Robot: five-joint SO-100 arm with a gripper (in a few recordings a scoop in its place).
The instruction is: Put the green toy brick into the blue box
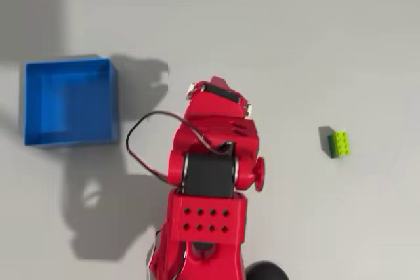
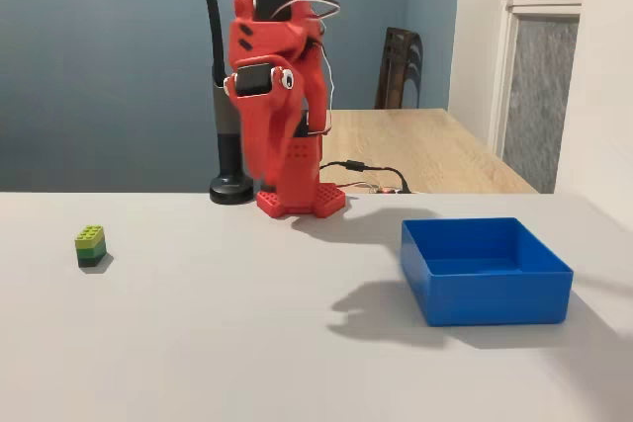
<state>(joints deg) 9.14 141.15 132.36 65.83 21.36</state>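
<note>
— Red plastic is filling the middle of the overhead view; is that the arm (image 1: 209, 181)?

— Yes. It is sitting folded up over its own base, and in the fixed view it (image 2: 277, 96) is standing tall at the back of the white table (image 2: 247, 343), well above the surface.

— What is the gripper doing?

— Its tip (image 1: 216, 86) is pointing toward the top edge of the overhead view, but the fingers are tucked under the arm's body, so I cannot tell whether they are parted or closed. Nothing is showing between them.

— Where is the green toy brick lying?

— It is resting on the table by itself. In the overhead view the green toy brick (image 1: 338, 143) is sitting to the right of the arm, well apart from it. In the fixed view it (image 2: 90, 245) is sitting toward the left, its lime studded face pointing up and the darker green showing along the bottom.

— And the blue box?

— The blue box (image 1: 33, 100) is standing on the opposite side, left of the arm in the overhead view and at the right (image 2: 490, 294) in the fixed view. It is sitting upright with its open top facing up. The arm is standing between box and brick, and the two are lying far from each other.

— Anything behind?

— A black lamp stand (image 2: 229, 185) is standing just beside the arm's base, and a wooden table (image 2: 435, 150) is stretching away behind it.
</note>
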